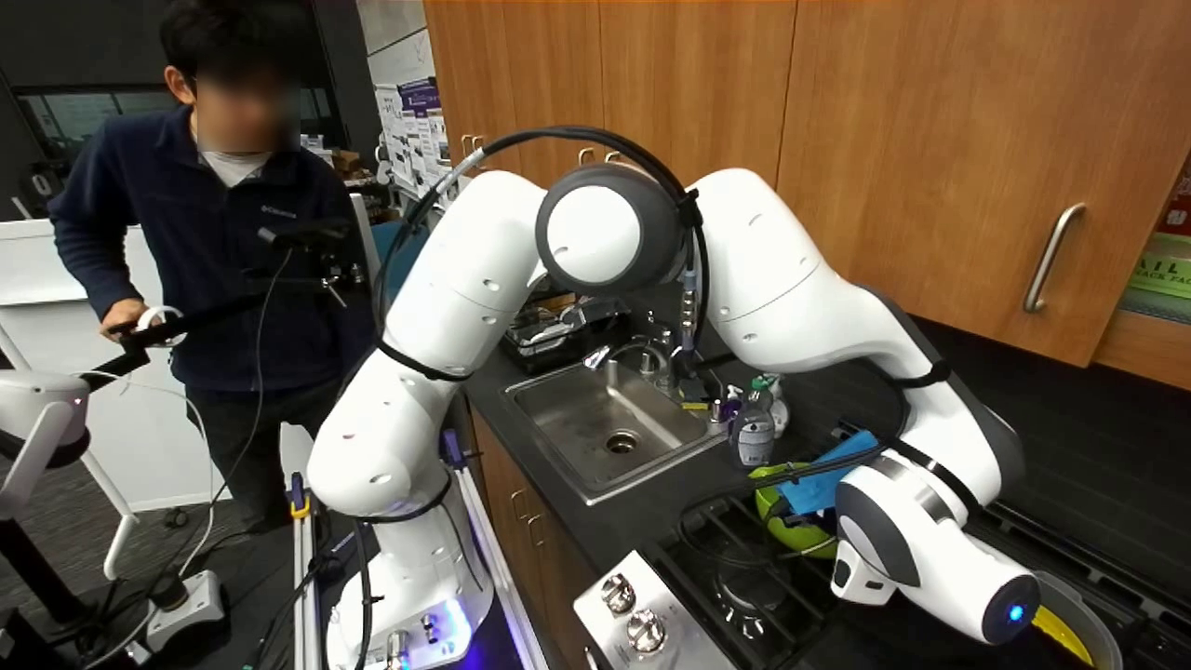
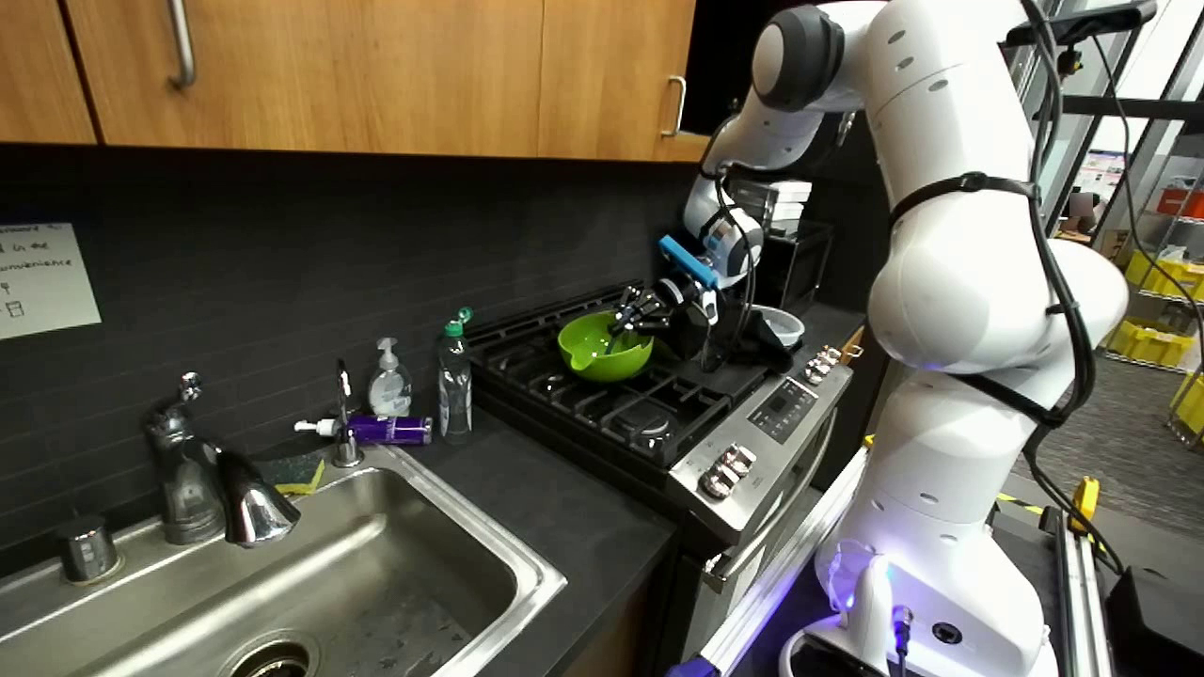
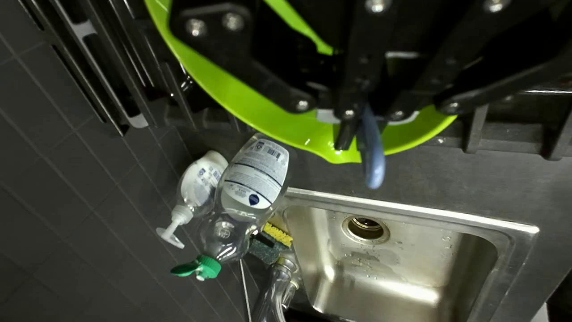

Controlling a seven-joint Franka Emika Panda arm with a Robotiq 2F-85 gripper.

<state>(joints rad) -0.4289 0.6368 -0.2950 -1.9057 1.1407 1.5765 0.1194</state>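
Observation:
A lime-green bowl [image 2: 607, 369] with a pouring lip sits on the stove grate; it also shows in the wrist view [image 3: 263, 120] and in an exterior view [image 1: 805, 538]. My gripper [image 3: 353, 134] is over the bowl with its fingertips at the bowl's lip side in the wrist view. Its fingers are close together on a blue-grey handle [image 3: 374, 163] that sticks out past the tips. What the handle belongs to is hidden behind the fingers. Pale edges [image 3: 328, 116] show behind the fingers; I cannot tell what they are. The gripper also shows at the bowl in an exterior view [image 2: 623, 324].
A clear soap bottle with a green cap [image 3: 254, 179] and a white pump bottle [image 3: 199, 185] stand beside the stove. A purple bottle [image 2: 390, 430] lies near the sink [image 2: 527, 574]. A pale tub [image 2: 781, 324] stands past the bowl. A person [image 1: 233, 186] stands behind the arm.

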